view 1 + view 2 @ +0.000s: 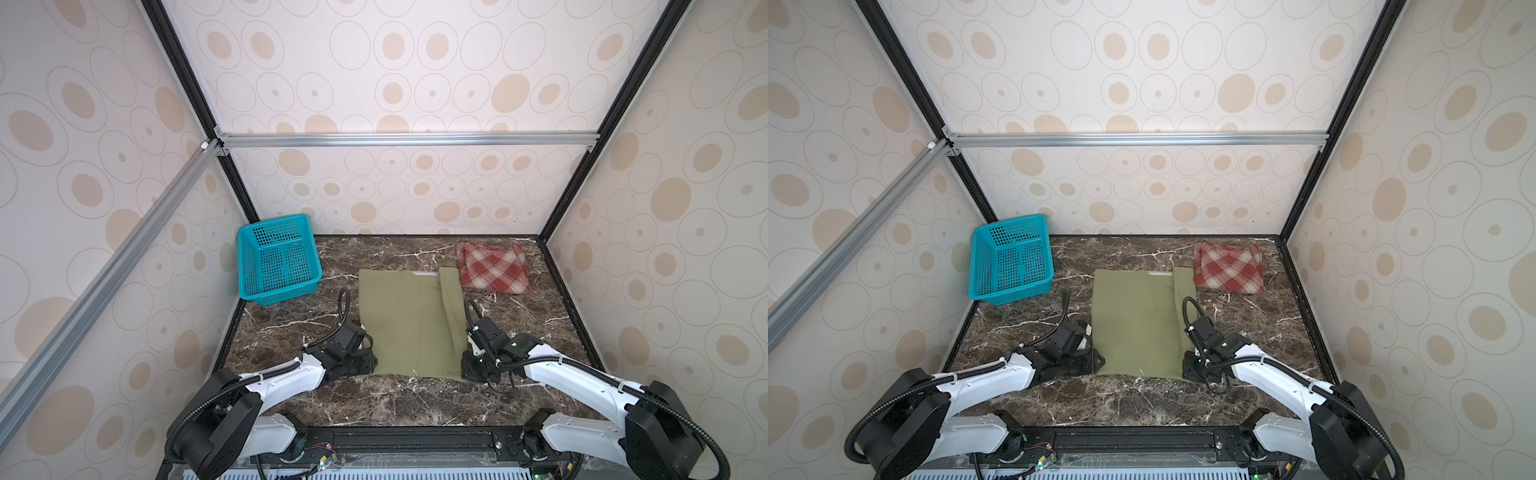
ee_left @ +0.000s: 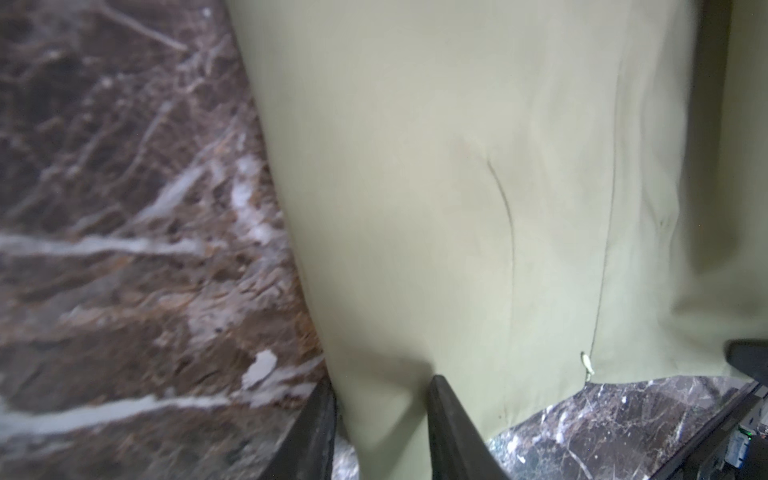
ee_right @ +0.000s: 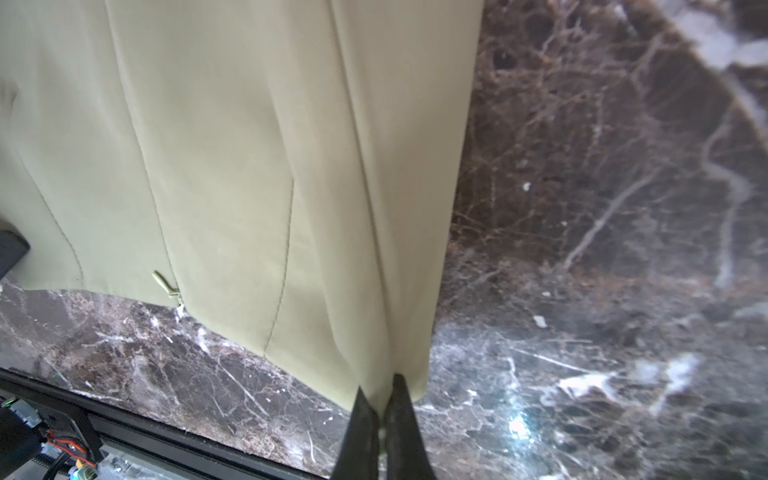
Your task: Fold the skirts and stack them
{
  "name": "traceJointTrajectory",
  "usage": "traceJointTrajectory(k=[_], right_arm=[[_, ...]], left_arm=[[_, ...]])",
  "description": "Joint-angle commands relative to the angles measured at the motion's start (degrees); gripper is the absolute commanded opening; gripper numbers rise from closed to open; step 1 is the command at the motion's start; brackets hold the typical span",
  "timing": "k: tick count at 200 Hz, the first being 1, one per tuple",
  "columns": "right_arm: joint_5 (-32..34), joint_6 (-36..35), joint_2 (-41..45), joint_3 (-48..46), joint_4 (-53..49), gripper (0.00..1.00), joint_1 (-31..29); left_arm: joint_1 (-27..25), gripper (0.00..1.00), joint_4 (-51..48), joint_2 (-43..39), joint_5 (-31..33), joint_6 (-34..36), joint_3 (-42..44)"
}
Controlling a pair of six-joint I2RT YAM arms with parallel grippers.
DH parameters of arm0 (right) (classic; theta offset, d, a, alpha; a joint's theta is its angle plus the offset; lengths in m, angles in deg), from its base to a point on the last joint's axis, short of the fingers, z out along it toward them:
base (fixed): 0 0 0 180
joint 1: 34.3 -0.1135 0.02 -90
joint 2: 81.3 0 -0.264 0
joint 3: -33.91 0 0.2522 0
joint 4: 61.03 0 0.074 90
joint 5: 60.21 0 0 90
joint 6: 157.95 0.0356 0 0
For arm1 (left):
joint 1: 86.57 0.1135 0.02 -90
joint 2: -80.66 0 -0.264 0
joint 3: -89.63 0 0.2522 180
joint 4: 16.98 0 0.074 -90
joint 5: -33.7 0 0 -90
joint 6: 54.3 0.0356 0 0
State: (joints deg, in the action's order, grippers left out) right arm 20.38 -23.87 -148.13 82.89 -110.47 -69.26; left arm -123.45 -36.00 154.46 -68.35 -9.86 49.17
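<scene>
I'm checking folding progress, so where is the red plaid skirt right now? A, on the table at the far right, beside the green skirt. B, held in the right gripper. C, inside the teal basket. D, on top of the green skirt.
A: the plaid skirt lies folded at the table far right, next to the green skirt, whose near corner the right gripper pinches.
</scene>
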Motion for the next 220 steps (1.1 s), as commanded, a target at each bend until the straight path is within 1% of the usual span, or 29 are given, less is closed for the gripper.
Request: traceJointTrajectory(k=[1, 29, 45, 59, 72, 100, 163, 170, 176, 188, 200, 209, 220], right_arm=[[1.6, 0.0, 1.8, 0.9, -3.3, 0.00, 0.5], [2.5, -0.2, 3.2, 2.1, -4.7, 0.00, 1.1], [2.3, -0.1, 3.6, 2.6, -4.6, 0.00, 1.5], [1.9, -0.3, 3.3, 3.1, -4.4, 0.00, 1.7], [1.5, -0.6, 2.7, 3.6, -4.2, 0.00, 1.9], [0.8, -1.0, 1.4, 4.4, -3.8, 0.00, 2.0], [1.2, -1.4, 2.2, 5.1, -4.3, 0.00, 3.0], [0.9, -1.4, 2.1, 5.1, -4.2, 0.00, 3.1], [0.7, -1.4, 2.1, 5.2, -4.0, 0.00, 3.1], [0.3, -1.5, 2.1, 5.5, -3.9, 0.00, 3.2], [0.1, -1.9, 2.1, 6.2, -3.9, 0.00, 3.4], [-0.2, -2.3, 2.1, 7.2, -3.8, 0.00, 3.7], [-0.6, -3.1, 2.0, 9.1, -3.5, 0.00, 4.5]], left_arm=[[-0.7, 0.36, -2.8, 1.9, 0.1, 0.7, -0.1], [-1.2, 0.40, -5.4, 0.4, 0.1, 0.8, 0.5], [-1.3, 0.46, -6.4, -1.3, 0.2, 0.2, 1.5], [-1.4, 0.48, -6.8, -2.3, 0.1, -0.4, 2.4], [-1.7, 0.48, -6.6, -3.0, -0.1, -1.1, 3.2], [-2.7, 0.43, -4.8, -2.7, -0.8, -2.2, 3.6], [-6.4, 0.40, -1.2, 2.3, -1.6, -3.2, 3.4], [-6.7, 0.38, -0.8, 2.8, -1.5, -3.3, 3.3], [-6.8, 0.34, -0.8, 3.3, -1.1, -3.3, 3.2], [-6.9, 0.20, -1.1, 3.7, -0.2, -3.6, 3.2], [-6.8, 0.00, -2.5, 3.3, 1.4, -3.8, 2.8], [-6.8, 0.00, -4.3, 2.2, 3.4, -3.7, 1.7], [-6.7, 0.00, -8.5, 0.5, 7.3, -2.9, -1.1]])
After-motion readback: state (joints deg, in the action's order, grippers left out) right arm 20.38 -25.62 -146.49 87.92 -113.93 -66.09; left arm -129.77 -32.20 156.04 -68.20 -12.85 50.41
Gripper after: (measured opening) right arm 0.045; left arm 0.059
